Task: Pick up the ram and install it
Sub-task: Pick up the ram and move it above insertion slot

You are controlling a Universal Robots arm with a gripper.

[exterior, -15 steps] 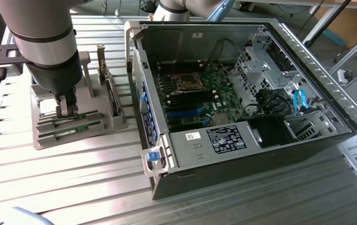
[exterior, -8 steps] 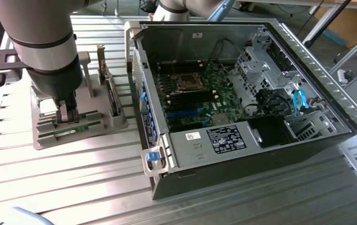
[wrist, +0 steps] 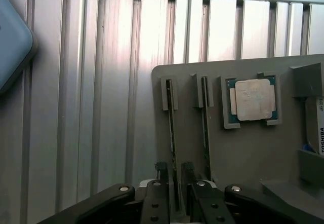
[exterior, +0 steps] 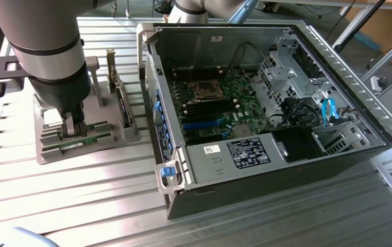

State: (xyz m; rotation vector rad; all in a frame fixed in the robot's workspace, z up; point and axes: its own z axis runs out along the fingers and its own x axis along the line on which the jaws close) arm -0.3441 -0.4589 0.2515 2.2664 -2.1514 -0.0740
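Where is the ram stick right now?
The ram stands on edge in the gray holder, on the exterior view's left of the computer case, between the fingers of the open tool and beside its twin.

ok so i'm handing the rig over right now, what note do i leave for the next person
Claw: open, down at the grey holder, a finger on each side of one ram; contact cannot be told.
Things: that ram stands on edge in its holder slot; the second ram stands in the next slot, towards the processor. The open computer case sits to the exterior view's right of the holder.
Done: claw lined up around the ram.
Left: ram not gripped, not lifted, not installed.
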